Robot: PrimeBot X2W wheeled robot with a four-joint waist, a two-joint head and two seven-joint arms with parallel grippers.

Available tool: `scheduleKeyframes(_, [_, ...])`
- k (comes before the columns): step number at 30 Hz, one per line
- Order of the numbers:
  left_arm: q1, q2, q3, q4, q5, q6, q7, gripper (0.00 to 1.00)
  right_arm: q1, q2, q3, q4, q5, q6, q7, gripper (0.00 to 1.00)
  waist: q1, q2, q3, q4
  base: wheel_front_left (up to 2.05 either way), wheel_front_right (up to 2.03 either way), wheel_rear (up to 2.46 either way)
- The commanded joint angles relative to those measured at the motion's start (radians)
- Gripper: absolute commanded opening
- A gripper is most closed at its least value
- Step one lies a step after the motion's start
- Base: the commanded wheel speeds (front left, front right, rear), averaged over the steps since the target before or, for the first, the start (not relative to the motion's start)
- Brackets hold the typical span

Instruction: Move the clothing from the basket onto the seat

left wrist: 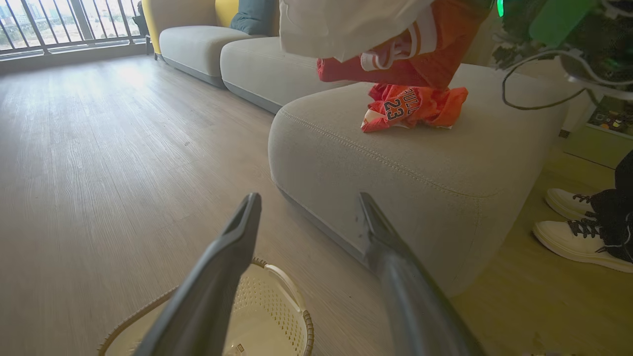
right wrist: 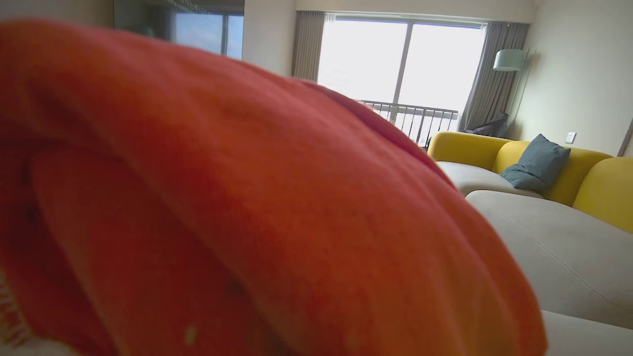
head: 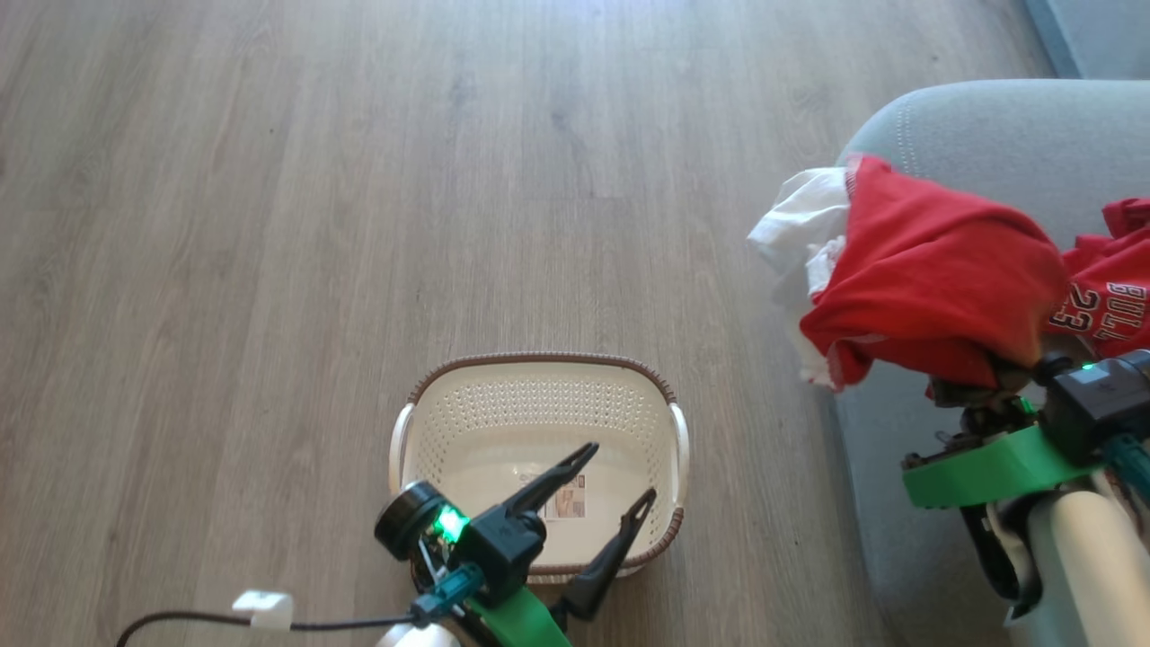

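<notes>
The cream basket [head: 539, 361] stands on the wood floor with only a label sticker on its bottom. My left gripper [head: 620, 470] hangs open over it, nothing between its fingers; in the left wrist view the left gripper [left wrist: 309, 198] points toward the grey seat [left wrist: 395, 163] above the basket's rim [left wrist: 307, 324]. My right gripper [head: 977, 386] is shut on a red garment with white lining [head: 934, 279], held over the seat's [head: 988, 126] rounded corner; the cloth hides its fingertips. A red "23" jersey [head: 1110, 305] lies crumpled on the seat behind it.
A person's white shoes [left wrist: 578, 237] stand on the floor beside the seat's far side. A dark cable with a white clip [head: 260, 609] trails by my left arm. More grey sofa sections with yellow backs [right wrist: 559, 163] and a blue cushion [right wrist: 536, 160] stretch beyond.
</notes>
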Motion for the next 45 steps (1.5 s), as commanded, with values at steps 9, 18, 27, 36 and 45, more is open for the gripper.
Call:
scheduleKeyframes(9, [0.014,-0.004,0.023,-0.045,-0.006,-0.001,-0.005,1.0,0.007,-0.009,-0.049,-0.061,-0.014,0.0,-0.006,0.0,0.0,0.0,0.013,-0.011,0.0,0.0,0.0])
scheduleKeyframes(18, [0.017,-0.005,0.018,-0.054,-0.007,-0.001,-0.005,1.0,0.014,-0.008,-0.083,-0.077,-0.026,0.0,-0.006,0.0,0.0,0.0,0.025,-0.016,0.0,0.0,0.0])
scheduleKeyframes(27, [0.011,-0.009,0.004,-0.089,-0.017,-0.001,-0.005,1.0,0.018,-0.025,-0.121,-0.101,-0.037,0.0,-0.006,0.0,0.0,0.0,0.034,-0.094,0.0,0.0,0.0])
scheduleKeyframes(36, [-0.001,0.009,-0.025,-0.119,-0.014,-0.001,-0.005,1.0,0.034,-0.013,-0.148,-0.134,-0.046,0.0,-0.006,0.0,0.0,0.0,0.058,-0.257,0.0,0.0,0.0])
scheduleKeyframes(45, [-0.036,0.052,-0.056,-0.158,-0.001,-0.001,-0.005,1.0,0.053,0.031,-0.174,-0.161,-0.044,0.0,-0.006,0.0,0.0,0.0,0.115,-0.429,0.0,0.0,0.0])
